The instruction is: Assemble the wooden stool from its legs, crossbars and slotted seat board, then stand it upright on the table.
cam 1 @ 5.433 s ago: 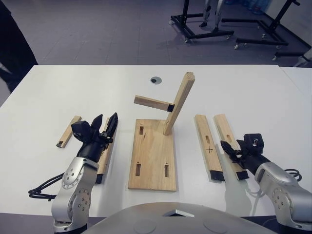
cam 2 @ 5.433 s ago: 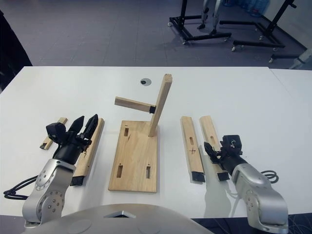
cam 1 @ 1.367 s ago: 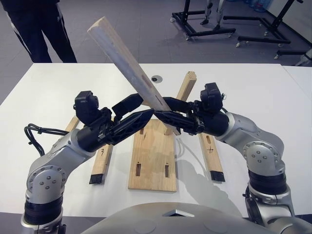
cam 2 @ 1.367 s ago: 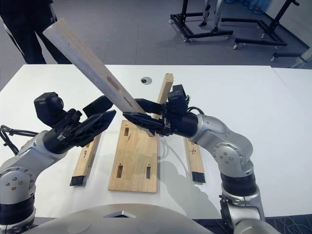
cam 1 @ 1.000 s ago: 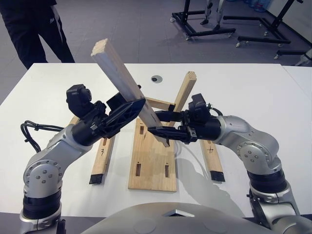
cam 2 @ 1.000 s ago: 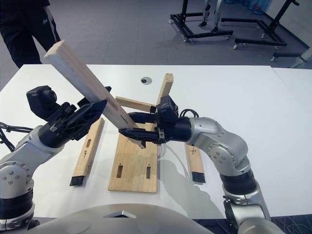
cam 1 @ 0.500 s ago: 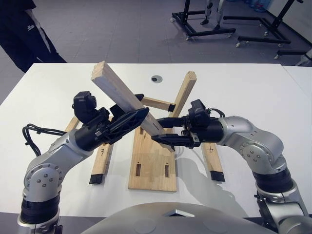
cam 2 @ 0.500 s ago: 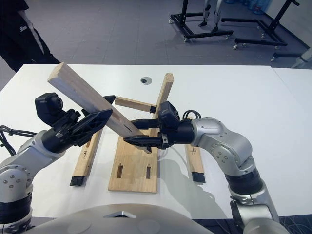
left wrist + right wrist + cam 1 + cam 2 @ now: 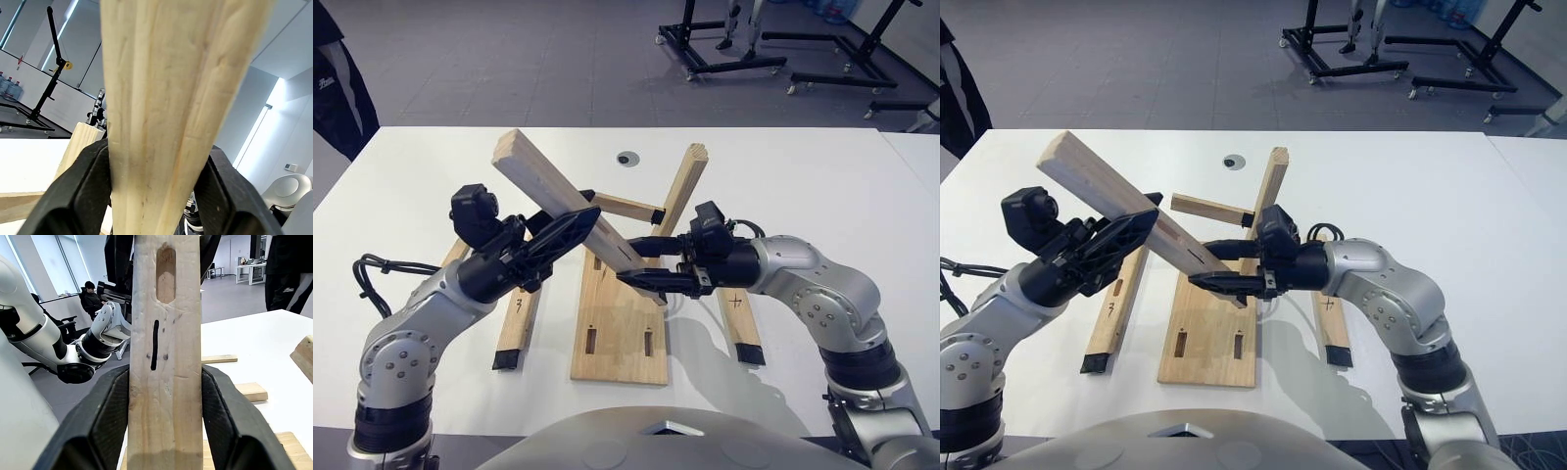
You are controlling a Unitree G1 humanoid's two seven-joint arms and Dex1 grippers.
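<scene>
White table (image 9: pixel 822 176) under all parts; grey floor beyond, with black wheeled stands (image 9: pixel 734 54) at the far right of the room. Round cable hole (image 9: pixel 626 158) in the tabletop towards the far edge. Far left on the table: short crossbar (image 9: pixel 462 249), half hidden by the left arm. Just right of it, a leg lying flat (image 9: pixel 515 331), dark-tipped at the near end. Left gripper (image 9: pixel 582 208) raised above that leg and clamped on the lifted leg (image 9: pixel 530 168); in the left wrist view both black pads (image 9: pixel 73 196) pressed to its sides. Lifted leg slanting down from high on the left towards the centre, with an oval slot and a black pen line on its face in the right wrist view. Seat board (image 9: pixel 619 343) flat at centre, two slots showing at its near end. Lower end of the lifted leg above the board's far half; cannot tell whether touching. Right gripper (image 9: pixel 628 260) closed on that lower end, fingers (image 9: pixel 110 416) on either side. Upright leg (image 9: pixel 685 186) standing tilted at the board's far right corner, a crossbar stub (image 9: pixel 625 207) jutting left from it. Right of the board, a marked leg (image 9: pixel 741 328) flat on the table, partly under the right arm.
</scene>
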